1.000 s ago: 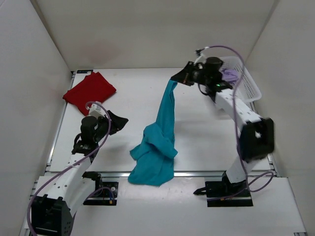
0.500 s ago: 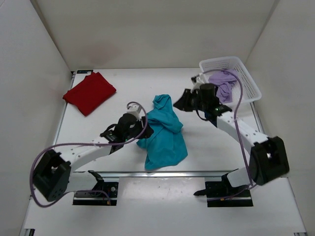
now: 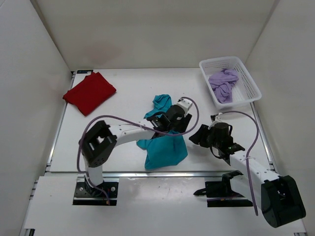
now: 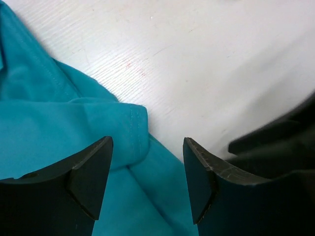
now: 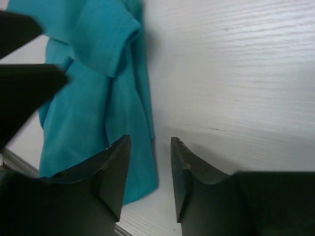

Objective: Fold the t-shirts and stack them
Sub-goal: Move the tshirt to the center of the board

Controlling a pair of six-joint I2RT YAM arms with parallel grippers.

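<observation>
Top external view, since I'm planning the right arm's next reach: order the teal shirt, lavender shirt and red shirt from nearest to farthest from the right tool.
1. teal shirt: mid-table, just to the left of the right tool.
2. lavender shirt: in the white basket, far right.
3. red shirt: far-left corner, clearly farthest.

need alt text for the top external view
A crumpled teal-blue t-shirt lies mid-table, the left pincer and right pincer open at its right edge. A dark red t-shirt lies far left; a lavender t-shirt sits in the white basket.
</observation>
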